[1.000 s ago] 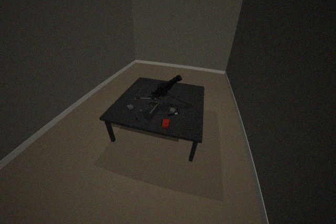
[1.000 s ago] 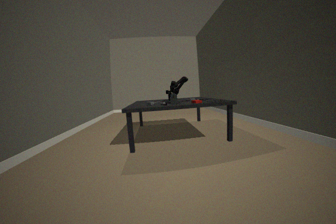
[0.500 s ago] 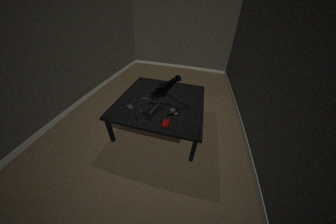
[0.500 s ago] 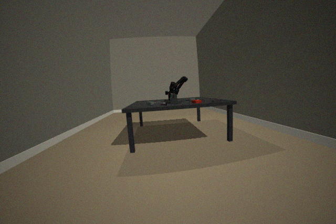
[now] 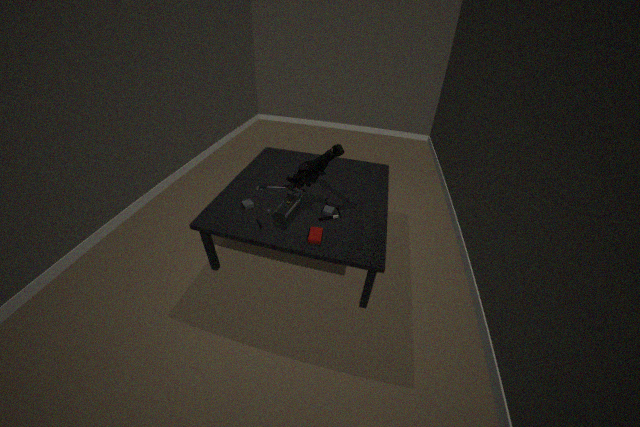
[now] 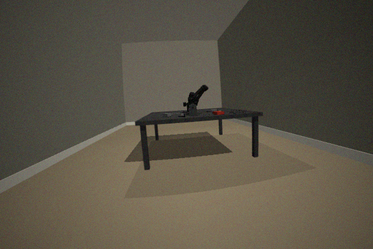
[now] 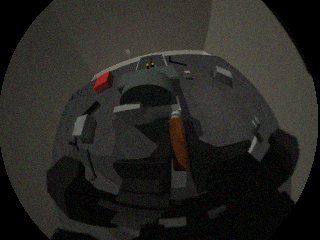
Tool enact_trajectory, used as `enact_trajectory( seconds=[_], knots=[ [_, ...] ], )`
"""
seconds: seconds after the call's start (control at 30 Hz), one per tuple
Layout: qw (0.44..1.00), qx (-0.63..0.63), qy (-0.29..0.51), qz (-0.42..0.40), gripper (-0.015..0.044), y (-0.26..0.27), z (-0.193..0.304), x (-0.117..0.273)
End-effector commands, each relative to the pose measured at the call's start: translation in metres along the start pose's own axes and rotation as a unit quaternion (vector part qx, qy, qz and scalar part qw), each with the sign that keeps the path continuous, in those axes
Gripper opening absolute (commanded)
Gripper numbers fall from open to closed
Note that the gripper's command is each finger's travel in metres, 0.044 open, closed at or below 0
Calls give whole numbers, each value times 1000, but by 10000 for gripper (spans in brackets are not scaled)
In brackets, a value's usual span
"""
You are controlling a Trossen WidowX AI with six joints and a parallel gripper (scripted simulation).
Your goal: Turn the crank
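Note:
The machine (image 5: pixel 281 216) (image 6: pixel 192 109) (image 7: pixel 147 80) is a dark grey block with an arched housing and pale rails behind it. Its crank handle (image 7: pixel 179 140) is an orange-brown grip with a pale collar, running down the middle of the wrist view. My gripper (image 7: pixel 174 134) is open around the crank handle; its dark fingers stand wide apart on either side of the grip and blend with the shadows. In the top view the dark arm reaches down to the machine's rear end. Two tiny brass-coloured spots (image 7: pixel 150 65) show between the rails. I cannot make out the red pointer or whether it is level with the marks.
A red block (image 5: pixel 315 235) (image 6: pixel 218 112) (image 7: pixel 103 81) lies near the table's front edge. One grey block (image 5: pixel 248 203) (image 7: pixel 222 75) and another grey block (image 5: pixel 329 209) (image 7: pixel 84 127) lie on opposite sides of the machine. Thin rods lie around it on the dark table (image 5: pixel 356 241).

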State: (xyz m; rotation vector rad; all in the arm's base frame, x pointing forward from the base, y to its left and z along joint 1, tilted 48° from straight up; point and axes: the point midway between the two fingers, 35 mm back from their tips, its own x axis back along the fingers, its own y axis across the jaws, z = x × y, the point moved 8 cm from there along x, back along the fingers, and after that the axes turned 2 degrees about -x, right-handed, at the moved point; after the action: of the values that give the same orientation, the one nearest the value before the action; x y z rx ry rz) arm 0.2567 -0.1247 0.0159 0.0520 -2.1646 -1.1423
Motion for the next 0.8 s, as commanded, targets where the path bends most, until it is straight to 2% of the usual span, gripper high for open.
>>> enact_trajectory(
  seconds=[0.0, 0.77],
  knots=[
    [1000, -2, 6, 4, 0, 0, 6, -7],
    [1000, -2, 6, 4, 0, 13, 19, -20]
  ],
)
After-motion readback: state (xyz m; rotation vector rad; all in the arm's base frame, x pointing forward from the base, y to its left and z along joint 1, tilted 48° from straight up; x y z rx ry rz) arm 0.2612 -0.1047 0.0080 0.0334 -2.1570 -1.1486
